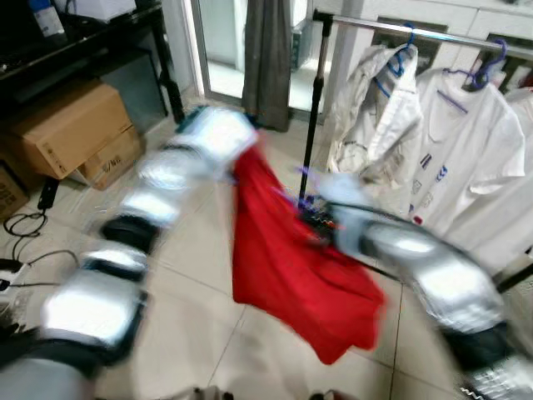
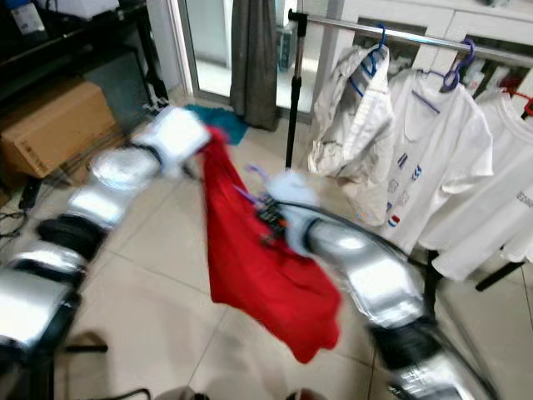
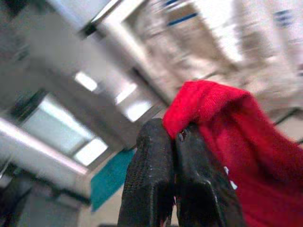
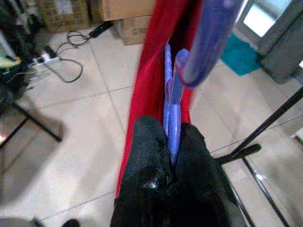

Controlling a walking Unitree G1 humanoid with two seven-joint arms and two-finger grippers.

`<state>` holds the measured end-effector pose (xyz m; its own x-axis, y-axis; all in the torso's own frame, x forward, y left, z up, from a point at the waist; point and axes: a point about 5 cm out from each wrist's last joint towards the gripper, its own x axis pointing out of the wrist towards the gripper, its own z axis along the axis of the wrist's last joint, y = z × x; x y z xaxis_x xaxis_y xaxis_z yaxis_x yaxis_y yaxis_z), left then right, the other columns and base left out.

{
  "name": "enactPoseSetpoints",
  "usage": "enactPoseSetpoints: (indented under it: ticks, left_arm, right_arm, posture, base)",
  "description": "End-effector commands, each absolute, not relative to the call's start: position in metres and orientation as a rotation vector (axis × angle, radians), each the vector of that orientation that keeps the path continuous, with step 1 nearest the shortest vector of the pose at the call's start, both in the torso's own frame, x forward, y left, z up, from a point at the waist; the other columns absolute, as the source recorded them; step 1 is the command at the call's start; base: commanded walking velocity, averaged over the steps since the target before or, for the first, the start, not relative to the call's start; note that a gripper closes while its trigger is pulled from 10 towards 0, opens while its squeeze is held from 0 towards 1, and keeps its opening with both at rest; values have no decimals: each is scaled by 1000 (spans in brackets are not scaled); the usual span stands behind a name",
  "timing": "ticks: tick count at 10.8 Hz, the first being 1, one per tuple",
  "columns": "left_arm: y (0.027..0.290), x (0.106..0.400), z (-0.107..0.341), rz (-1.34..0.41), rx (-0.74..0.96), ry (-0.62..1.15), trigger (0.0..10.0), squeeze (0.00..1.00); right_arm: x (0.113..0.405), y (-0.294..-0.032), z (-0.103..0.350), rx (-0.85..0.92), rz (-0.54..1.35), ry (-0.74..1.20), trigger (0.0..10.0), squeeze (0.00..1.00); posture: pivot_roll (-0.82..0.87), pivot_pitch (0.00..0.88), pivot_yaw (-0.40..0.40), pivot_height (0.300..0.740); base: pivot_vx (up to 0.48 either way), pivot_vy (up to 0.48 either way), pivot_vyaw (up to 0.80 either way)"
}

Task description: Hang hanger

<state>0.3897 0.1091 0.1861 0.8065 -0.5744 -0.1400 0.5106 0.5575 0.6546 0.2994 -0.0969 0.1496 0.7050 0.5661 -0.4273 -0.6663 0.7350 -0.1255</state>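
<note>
The left end effector [image 3: 173,142] is pinching a shoulder of the red cotton garment [image 1: 291,267], fingers closed; the right end effector [image 4: 170,156] is clamped on the purple plastic hanger [image 4: 173,109] inside it. Fitting the garment onto the hanger looks underway; next comes pulling its other shoulder over the hanger's free arm.

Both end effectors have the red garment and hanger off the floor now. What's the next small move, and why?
Probably draw the garment's open shoulder over the purple hanger's free arm with the left end effector. That shoulder isn't on the hanger yet, and the left end effector already pinches the red garment at one edge, so it should follow along.
</note>
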Motion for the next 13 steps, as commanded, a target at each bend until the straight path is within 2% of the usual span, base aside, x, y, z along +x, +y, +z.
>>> enactPoseSetpoints:
  ticks: [1, 2, 4, 5, 6, 7, 9, 10, 11, 12, 13]
  left_arm:
    - [111, 387, 181, -657, 777, -80, 0, 0]
    - [97, 382, 165, -685, 861, -53, 0, 0]
    - [101, 383, 162, -649, 924, -36, 0, 0]
    - [106, 382, 161, -641, 942, -29, 0, 0]
    - [108, 381, 159, -637, 957, -19, 0, 0]
    - [112, 380, 156, -627, 983, -7, 0, 0]
    - [140, 381, 147, -573, 1091, 72, 0, 0]
    - [159, 383, 149, -522, 1130, 106, 0, 0]
    - [171, 385, 152, -482, 1150, 121, 0, 0]
    - [180, 386, 156, -442, 1162, 125, 0, 0]
    - [189, 388, 166, -398, 1141, 86, 0, 0]
  right_arm:
    - [306, -102, 153, -302, 645, 360, 0, 0]
    - [314, -90, 156, -336, 642, 348, 0, 0]
    - [316, -91, 149, -439, 661, 378, 0, 0]
    - [321, -99, 146, -568, 631, 375, 0, 0]
    - [326, -97, 154, -381, 654, 376, 0, 0]
    - [328, -107, 151, -566, 642, 376, 0, 0]
    - [319, -124, 159, -578, 751, 371, 0, 0]
    - [307, -129, 171, -483, 840, 323, 0, 0]
    - [298, -137, 172, -473, 882, 311, 0, 0]
    - [291, -145, 165, -483, 885, 342, 0, 0]
    - [290, -166, 145, -556, 723, 421, 0, 0]
  posture:
    - [-129, 0, 33, 740]
    - [-134, 0, 32, 740]
    - [-139, 0, 32, 740]
    - [-142, 0, 31, 740]
    - [-140, 0, 27, 740]
    - [-138, 0, 24, 740]
    - [-131, 0, 17, 740]
    - [-128, 0, 15, 740]
    - [-127, 0, 14, 740]
    - [-130, 0, 16, 740]
    - [-130, 0, 17, 740]
  base:
    - [0, 0, 0]
    - [0, 0, 0]
    - [0, 0, 0]
    - [0, 0, 0]
    - [0, 0, 0]
    - [0, 0, 0]
    - [0, 0, 0]
    - [0, 0, 0]
    - [0, 0, 0]
    - [0, 0, 0]
    - [0, 0, 0]
